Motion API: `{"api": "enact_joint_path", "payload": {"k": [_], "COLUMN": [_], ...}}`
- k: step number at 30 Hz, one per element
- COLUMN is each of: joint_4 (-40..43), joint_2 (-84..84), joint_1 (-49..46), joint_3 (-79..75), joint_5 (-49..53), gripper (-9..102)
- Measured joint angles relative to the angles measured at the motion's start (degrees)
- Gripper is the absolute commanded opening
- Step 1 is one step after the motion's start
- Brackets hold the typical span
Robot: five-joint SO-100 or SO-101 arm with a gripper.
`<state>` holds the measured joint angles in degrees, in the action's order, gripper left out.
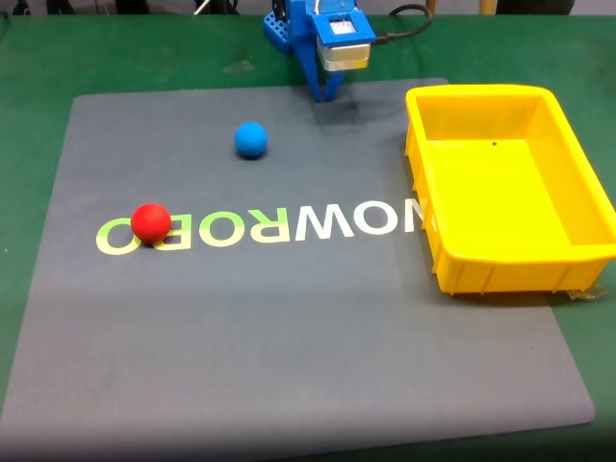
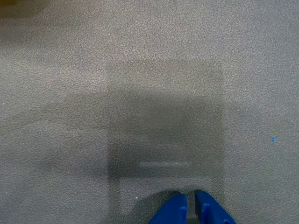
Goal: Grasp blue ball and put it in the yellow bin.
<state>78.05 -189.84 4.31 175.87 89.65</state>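
1. Hanging at the far edge of the grey mat (image 1: 289, 337), gripper (image 1: 324, 96) pointing tips-down, fingers (image 2: 175, 210) drawn almost together in the wrist view with just a thin slit between them, clasping nothing
2. Looking straight down at bare mat texture and the arm's own shadow ahead of the fingertips in the wrist view, no ball lying between or in front of them
3. Sitting on the mat well apart from the fingers, blue ball (image 1: 250, 140), off to the left of and nearer the camera than the tips in the fixed view
4. Resting farther still from the fingers, red ball (image 1: 150, 222), lying on the pale lettering (image 1: 289, 226), not the target
5. Standing to the right of the tips in the fixed view, yellow bin (image 1: 433, 250), interior showing nothing inside
6. Judging the step in hand: the very start, reach not yet begun, ball untouched
7. Calling next for spreading the fingers wide, swinging left toward the blue ball, lowering so the tips straddle it, and keeping clear of the red one
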Motion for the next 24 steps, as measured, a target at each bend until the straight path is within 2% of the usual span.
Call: {"api": "enact_joint_path", "payload": {"k": [19,24], "joint_4": [0.0,-0.35], "joint_2": [0.0,0.0], "joint_1": [0.0,-0.35], "joint_3": [0.0,0.0], "joint_5": [0.0,0.0], "gripper": [1,27]}}
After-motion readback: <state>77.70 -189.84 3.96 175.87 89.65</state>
